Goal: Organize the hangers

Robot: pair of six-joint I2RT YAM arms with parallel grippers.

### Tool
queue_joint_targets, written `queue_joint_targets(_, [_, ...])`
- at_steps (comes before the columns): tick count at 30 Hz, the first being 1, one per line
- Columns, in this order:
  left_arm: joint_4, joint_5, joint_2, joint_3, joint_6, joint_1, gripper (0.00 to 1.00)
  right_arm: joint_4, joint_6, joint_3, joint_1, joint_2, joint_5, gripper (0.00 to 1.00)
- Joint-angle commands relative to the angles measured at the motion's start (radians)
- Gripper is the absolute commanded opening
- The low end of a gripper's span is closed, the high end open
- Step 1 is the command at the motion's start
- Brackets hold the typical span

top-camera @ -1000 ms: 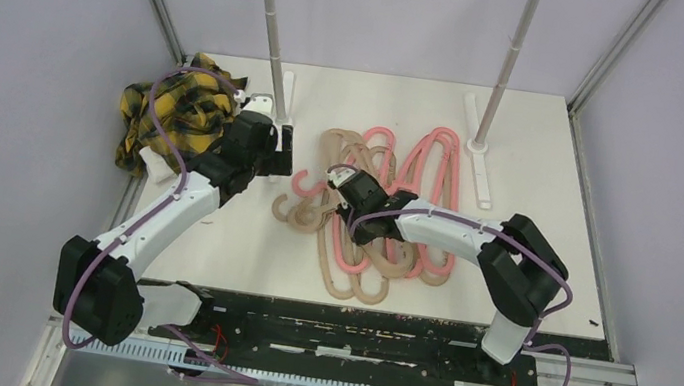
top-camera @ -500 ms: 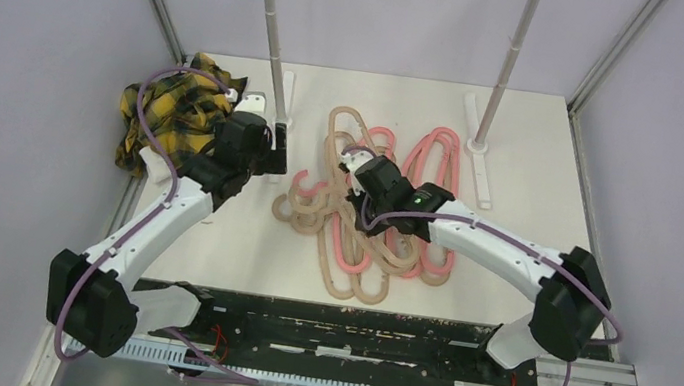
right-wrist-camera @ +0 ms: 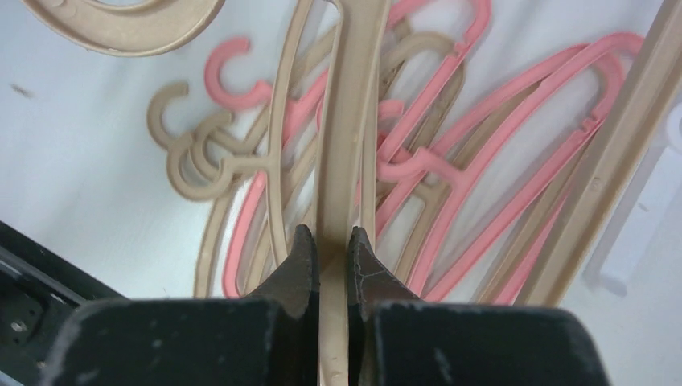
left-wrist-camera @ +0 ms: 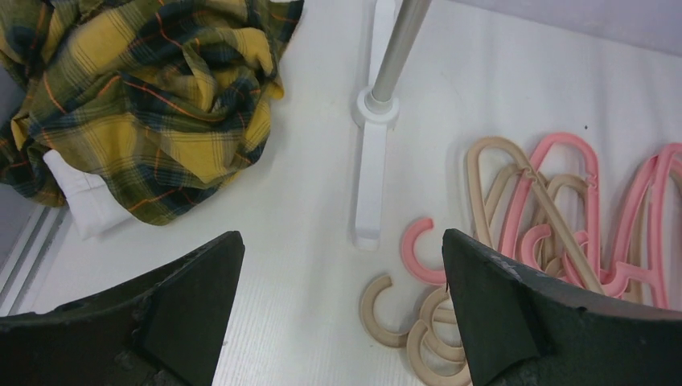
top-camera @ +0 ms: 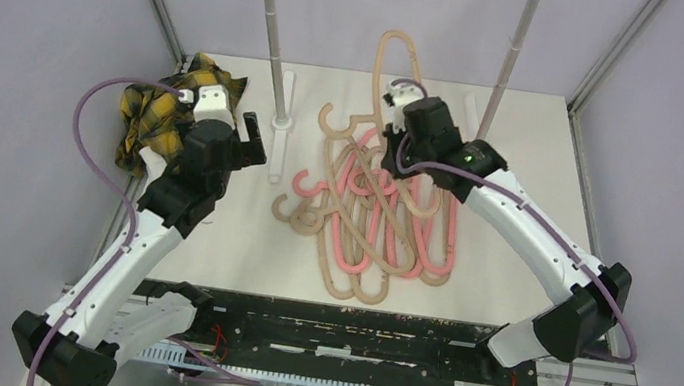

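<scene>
Salmon pink and beige hangers lie tangled in a pile (top-camera: 383, 229) mid-table, also showing in the left wrist view (left-wrist-camera: 563, 217) and under the right wrist (right-wrist-camera: 515, 121). One beige hanger (top-camera: 390, 53) is lifted above the pile, its hook hanging to the left. My right gripper (top-camera: 394, 110) is shut on a bar of that beige hanger (right-wrist-camera: 346, 121), which runs straight up between the closed fingers (right-wrist-camera: 326, 241). My left gripper (top-camera: 254, 140) hovers open and empty (left-wrist-camera: 342, 241) over bare table, left of the pile's hooks and near the left pole's foot.
A yellow-black plaid cloth (top-camera: 162, 112) is bunched at the back left over a white block (left-wrist-camera: 80, 201). Two upright poles (top-camera: 273, 42) (top-camera: 507, 65) stand on white feet (left-wrist-camera: 371, 177) at the back. A black rail (top-camera: 330, 318) runs along the near edge.
My right gripper shut on the beige hanger and lifted it up and toward the back, clear of the pile. The left arm rose and swung slightly left.
</scene>
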Motion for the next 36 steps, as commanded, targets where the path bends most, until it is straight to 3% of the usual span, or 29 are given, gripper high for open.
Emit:
queue_joint_targets(1, [0.041,-0.062,-0.039,-0.005,-0.03,0.005,1.0,0.04,0.04,0.229,-0.125,0.051,-0.193,0.0])
queue_joint_targets(7, [0.032,-0.031,-0.018,-0.016,-0.038,0.004,1.0,0.155,0.283,0.522,-0.233,0.182,-0.525,0.01])
queue_joint_targets(13, [0.037,-0.04,-0.024,-0.021,-0.029,0.005,1.0,0.512,0.632,0.524,-0.314,0.243,-0.725,0.01])
queue_joint_targets(18, [0.039,-0.045,-0.024,-0.034,-0.025,0.004,1.0,0.71,0.793,0.486,-0.347,0.262,-0.747,0.01])
queue_joint_targets(25, [0.036,-0.032,-0.018,-0.029,-0.019,0.004,1.0,0.826,0.967,0.399,-0.394,0.24,-0.617,0.01])
queue_joint_targets(36, [0.028,-0.025,-0.016,-0.041,-0.016,0.005,1.0,0.699,1.019,0.277,-0.451,0.19,-0.549,0.03])
